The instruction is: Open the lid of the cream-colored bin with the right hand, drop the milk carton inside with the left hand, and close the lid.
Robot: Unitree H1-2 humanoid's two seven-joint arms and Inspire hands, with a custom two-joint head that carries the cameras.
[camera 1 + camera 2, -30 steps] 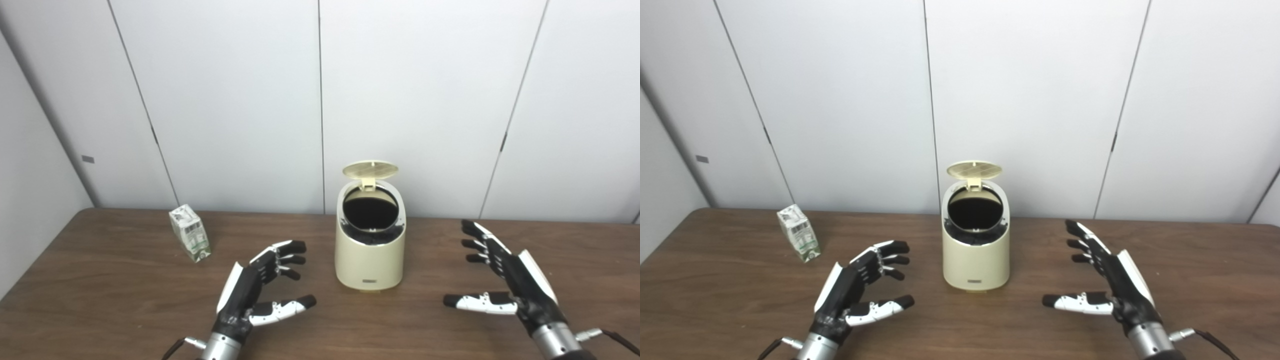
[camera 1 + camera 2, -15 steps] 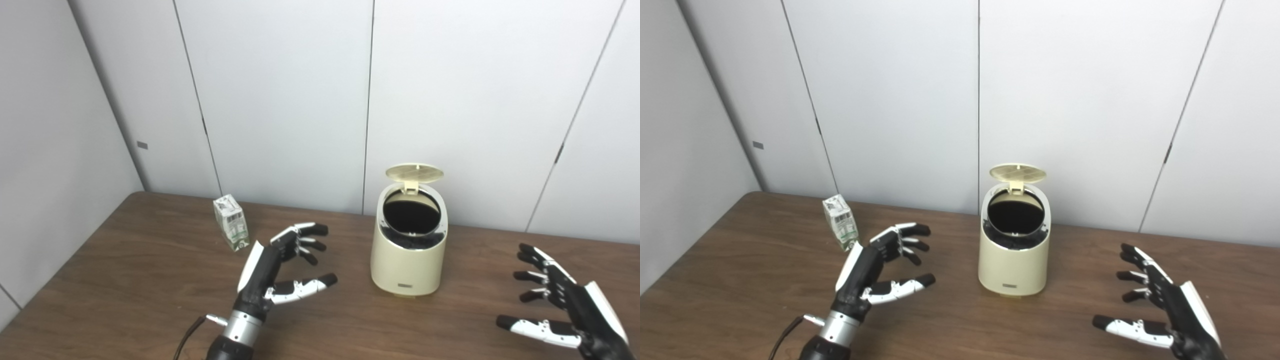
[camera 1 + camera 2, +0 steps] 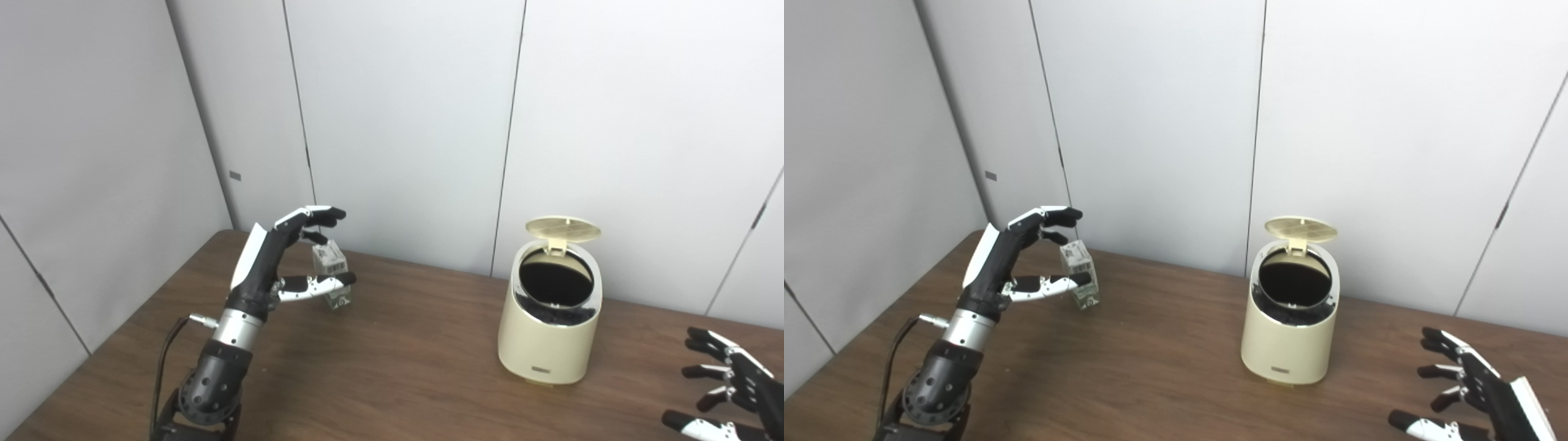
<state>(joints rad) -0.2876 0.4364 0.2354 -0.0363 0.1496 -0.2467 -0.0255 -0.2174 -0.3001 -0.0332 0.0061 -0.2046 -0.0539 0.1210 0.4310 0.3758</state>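
The left robot hand (image 3: 275, 260) is hovering right at the milk carton (image 3: 331, 273), fingers spread above it and thumb crossing in front of it, gripping nothing yet as far as these views show. That wide cup around the carton looks like the setup for a side grasp, the thumb on the near face and the fingers ready to come down behind. The carton itself is standing upright on the surface (image 3: 398, 367), near the back edge at the left, well apart from the cream-colored bin (image 3: 548, 334).

Over at the bin, the lid (image 3: 563, 228) is standing up on its rear hinge and the dark mouth is facing up and slightly forward, so the opening step looks done and the drop is what is being prepared. The right robot hand (image 3: 1476, 398) is waiting low at the right, fingers splayed and empty, near the bin but not touching it; that seems a sensible spot for reaching back to shut the lid.

The surface is dark brown wood grain, carrying only the carton and the bin in view. Behind it, pale grey wall panels with thin vertical seams are closing off the room, meeting in a corner at the left.
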